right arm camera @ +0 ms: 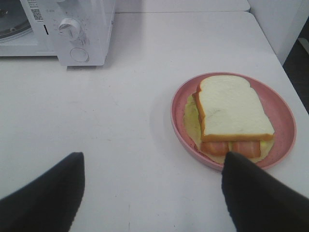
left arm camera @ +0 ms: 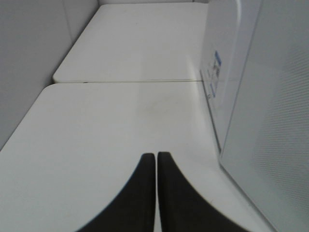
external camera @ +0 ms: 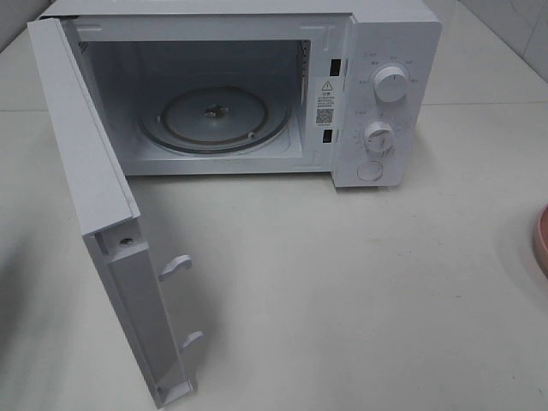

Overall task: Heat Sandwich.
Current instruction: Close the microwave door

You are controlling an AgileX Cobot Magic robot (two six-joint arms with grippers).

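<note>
sandwich lying in pink dish on white table, well apart from microwave with door swung wide. right gripper spread wide, empty, near dish. left gripper clamped together, empty, beside microwave.

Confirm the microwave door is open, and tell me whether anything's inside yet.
Open: the door is swung wide off the microwave. Inside, only the bare glass turntable.
</note>
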